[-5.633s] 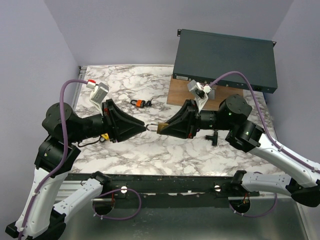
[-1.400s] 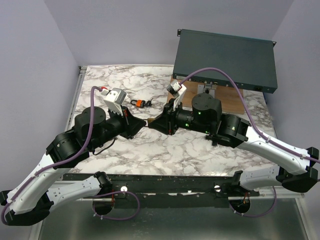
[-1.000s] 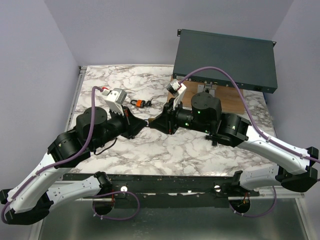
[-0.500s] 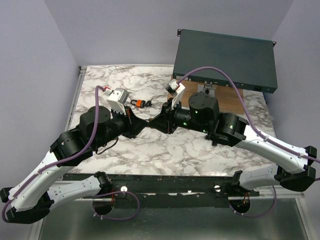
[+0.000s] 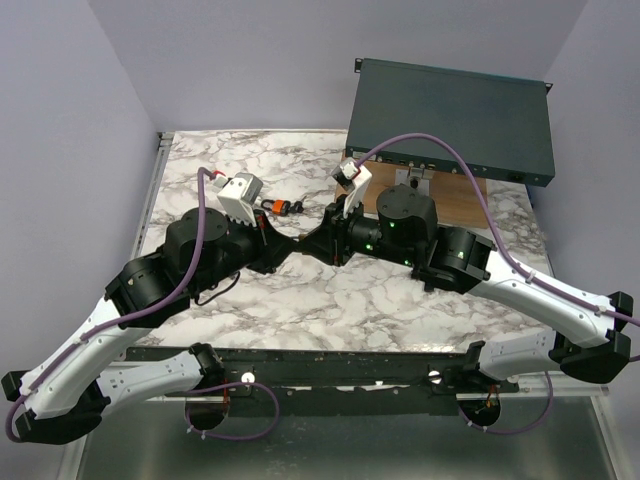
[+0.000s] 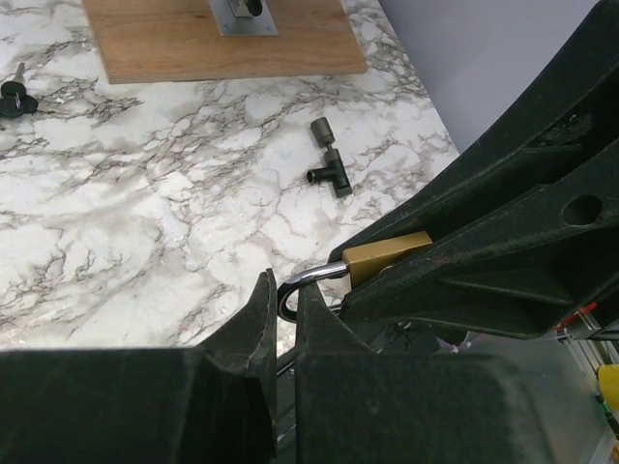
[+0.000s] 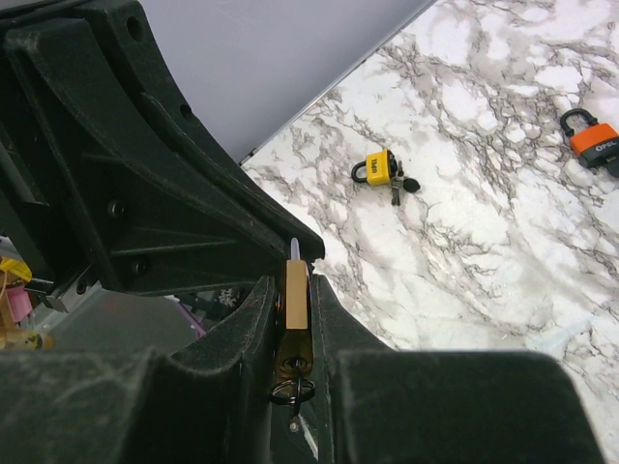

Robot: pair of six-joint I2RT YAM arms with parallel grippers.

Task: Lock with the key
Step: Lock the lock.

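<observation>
1. The brass padlock (image 7: 295, 290) is held up over the counter (image 5: 330, 290). It sits right where the two sets of jaws meet, tip to tip.
2. The right gripper (image 7: 293, 277) has its jaws clenched on the two flat sides of the padlock's gold body.
3. A key (image 7: 293, 394) with a small ring sticks out of the bottom of the padlock. It sits deeper in between the right jaws, toward the wrist.
4. The silver loop (image 6: 308, 278) on top of the padlock pokes out past the tips of the right jaws and into the left jaws.
5. The left gripper (image 6: 280, 290) has its jaws squeezed almost together, and their tips pinch the silver loop.
6. I cannot tell if the loop is clicked into the body or not.
7. An orange padlock (image 5: 281, 207) lies flat on the counter just beyond the meeting jaws, on the far side.
8. A yellow padlock (image 7: 379, 169) with a key in it lies on the counter out past the left jaws.
9. A black T-shaped tool (image 6: 329, 166) lies on the counter out past the right jaws.
10. Farther that way is a wooden board (image 6: 222, 39) with a metal plate (image 6: 242, 14) on it.
11. A dark box (image 5: 450, 115) sits behind the board, far from both sets of jaws.
</observation>
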